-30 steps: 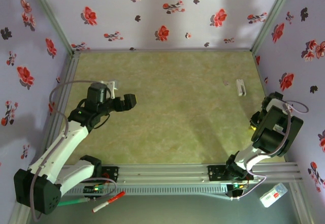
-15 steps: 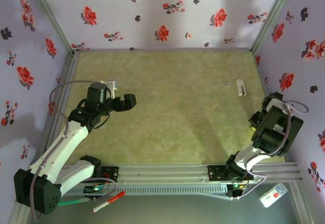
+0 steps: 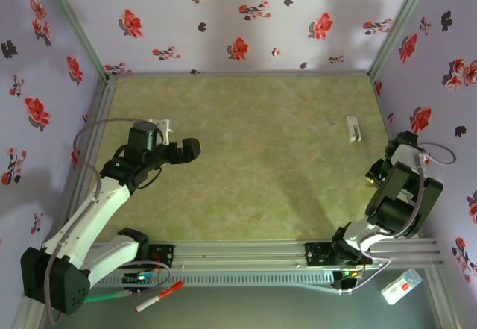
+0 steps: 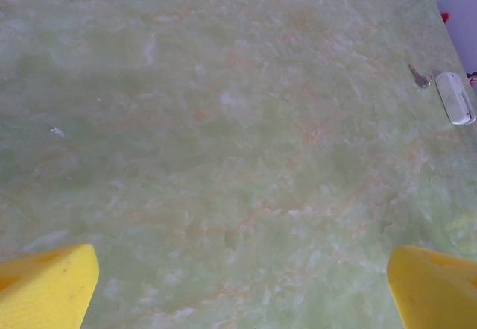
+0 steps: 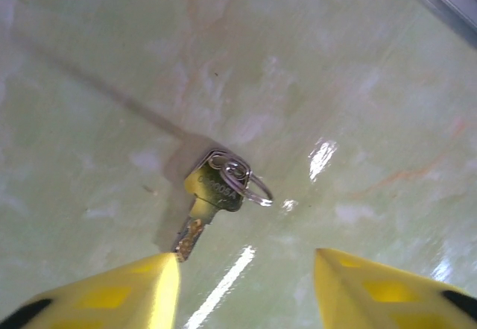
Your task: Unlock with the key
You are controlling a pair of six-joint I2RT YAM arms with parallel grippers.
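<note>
Right gripper [image 5: 244, 263]: jaws apart, nothing between them. A second ago they were nearly together, so they have just opened. The brass-coloured flat key [image 5: 215, 193] with its silver split ring [image 5: 250, 183] lies flat on the pale green marbled tabletop [image 5: 350, 75], centre of the right wrist frame. Its blade tip points down-left and is just at the left yellow fingertip [image 5: 160, 269]; whether they touch, cannot tell.

My read: the key is not gripped, either let go or the close missed it. It needs a fresh pick before any unlocking.

In the top view the right gripper [image 3: 375, 172] sits at the right edge of the frame, slightly higher than a second ago, with the elbow pulled lower and left. The arm is folded tight over its base and the wrist is pitched down at the table.

The small white rectangular block [image 3: 353, 128], likely the lock, lies upper right, well apart from the key. A tiny metallic bit [image 4: 419, 77] lies just beside it, too small to identify.

Left gripper [image 3: 190, 148]: unchanged, jaws wide apart and empty. Its yellow pads [image 4: 45, 288] show in the bottom corners of the left wrist frame. The arm reaches up-right from lower left, hovering over bare table and aimed toward the white block.
</note>
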